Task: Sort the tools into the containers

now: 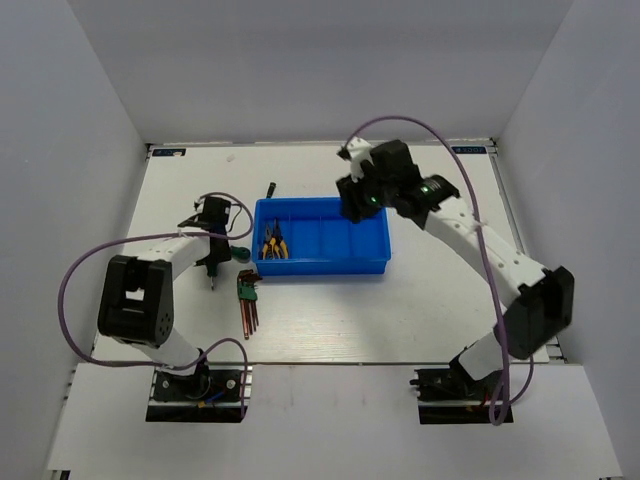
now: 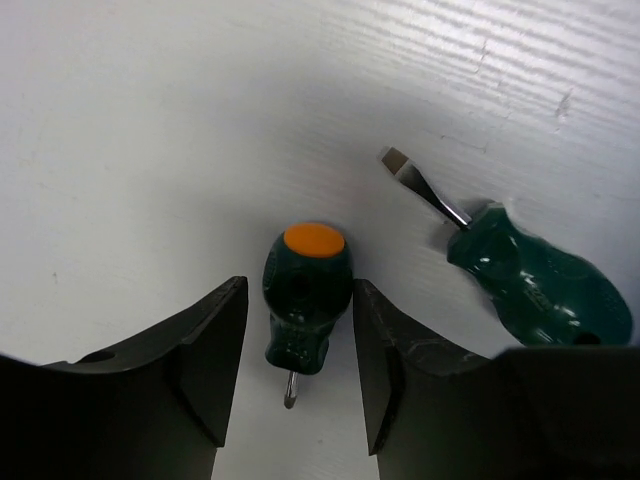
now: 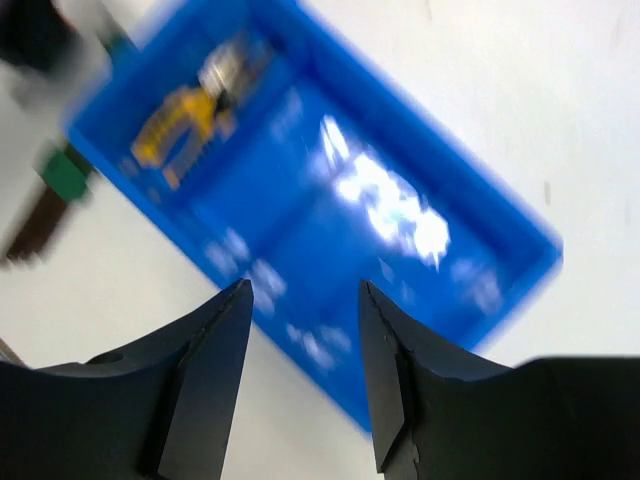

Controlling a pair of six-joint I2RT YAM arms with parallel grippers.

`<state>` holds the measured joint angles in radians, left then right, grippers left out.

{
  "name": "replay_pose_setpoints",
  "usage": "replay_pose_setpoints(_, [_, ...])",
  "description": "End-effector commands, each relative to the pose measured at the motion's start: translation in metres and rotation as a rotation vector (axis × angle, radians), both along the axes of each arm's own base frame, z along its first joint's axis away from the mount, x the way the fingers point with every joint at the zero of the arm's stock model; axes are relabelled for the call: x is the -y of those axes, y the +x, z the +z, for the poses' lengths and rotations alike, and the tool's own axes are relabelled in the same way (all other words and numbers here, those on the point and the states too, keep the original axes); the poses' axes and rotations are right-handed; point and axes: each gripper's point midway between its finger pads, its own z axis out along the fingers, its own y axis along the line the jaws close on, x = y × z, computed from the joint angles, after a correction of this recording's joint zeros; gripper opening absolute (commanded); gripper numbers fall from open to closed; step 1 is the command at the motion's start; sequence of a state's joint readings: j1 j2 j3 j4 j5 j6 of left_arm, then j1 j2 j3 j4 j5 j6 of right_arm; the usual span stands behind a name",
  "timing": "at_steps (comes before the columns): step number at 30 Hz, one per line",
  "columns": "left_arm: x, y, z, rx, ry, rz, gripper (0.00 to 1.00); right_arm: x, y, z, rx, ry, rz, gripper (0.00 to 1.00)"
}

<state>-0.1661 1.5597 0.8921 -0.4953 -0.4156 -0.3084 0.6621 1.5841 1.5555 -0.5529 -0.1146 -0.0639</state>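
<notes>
Now: left gripper [image 2: 300, 330] jaws stand fairly wide, straddling an orange-capped green stubby screwdriver [image 2: 306, 290]. It lies on the table [image 2: 150, 120], just left of the blue tray [image 1: 375, 264], not yet clamped. Likely light, stiff, with a glossy and perhaps slippery handle, so grip across its fat middle. Right gripper [image 3: 305, 300] is empty, jaws apart, over the tray.

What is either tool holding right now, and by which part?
Nothing. The left tool stands open around a green screwdriver handle; the right tool is open, empty.
</notes>
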Motion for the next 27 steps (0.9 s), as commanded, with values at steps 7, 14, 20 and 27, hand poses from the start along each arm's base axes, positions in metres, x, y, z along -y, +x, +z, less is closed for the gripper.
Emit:
replay_pose_setpoints(7, [-0.004, 0.006, -0.019, -0.089, 0.042, 0.004, 0.44, 0.095, -0.062, -0.045, -0.064, -0.053, -0.04, 0.53])
replay_pose_setpoints(14, [-0.003, 0.012, 0.013, -0.009, 0.047, 0.005, 0.0, 0.133, -0.073, -0.046, -0.057, -0.032, -0.133, 0.52])
replay_pose_setpoints(20, [0.017, 0.016, 0.082, 0.192, -0.074, -0.05, 0.0, 0.153, -0.084, -0.068, -0.116, -0.072, -0.173, 0.47])
replay_pose_setpoints(27, [0.095, 0.039, 0.161, 0.485, -0.427, -0.362, 0.0, 0.177, -0.09, -0.111, -0.178, -0.111, -0.233, 0.0])
